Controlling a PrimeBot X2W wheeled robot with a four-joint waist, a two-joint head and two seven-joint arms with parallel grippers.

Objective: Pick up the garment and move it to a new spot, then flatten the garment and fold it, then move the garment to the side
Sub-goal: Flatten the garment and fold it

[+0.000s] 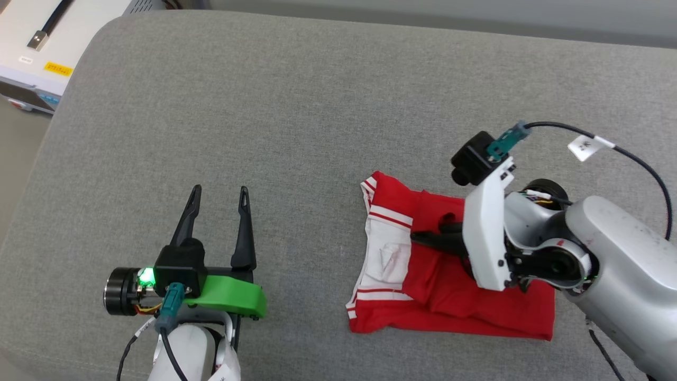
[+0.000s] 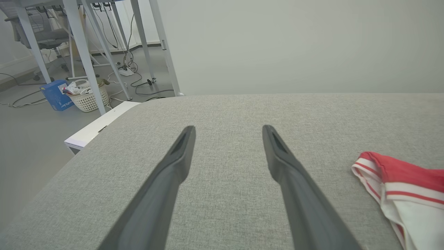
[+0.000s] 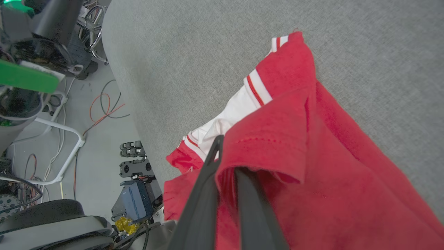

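Observation:
The red garment (image 1: 444, 296) lies bunched and partly folded on the right of the grey cushion (image 1: 317, 106), its white sleeve with striped cuffs turned toward the left. My right gripper (image 1: 431, 233) reaches in from the right, low over the garment's middle. In the right wrist view its fingers (image 3: 211, 180) are shut on a fold of red fabric (image 3: 329, 173) with a stitched hem. My left gripper (image 1: 220, 190) stands open and empty at the lower left, well clear of the garment. In the left wrist view the gripper (image 2: 229, 128) points across bare cushion, with the garment's striped edge (image 2: 399, 173) at the right.
The cushion's rounded left edge drops to the floor. A white device (image 1: 31, 53) sits beyond the top-left corner. A basket (image 2: 86, 97), a blue box (image 2: 55, 93) and table legs stand on the floor past the cushion. Bare cushion stretches left of and behind the garment.

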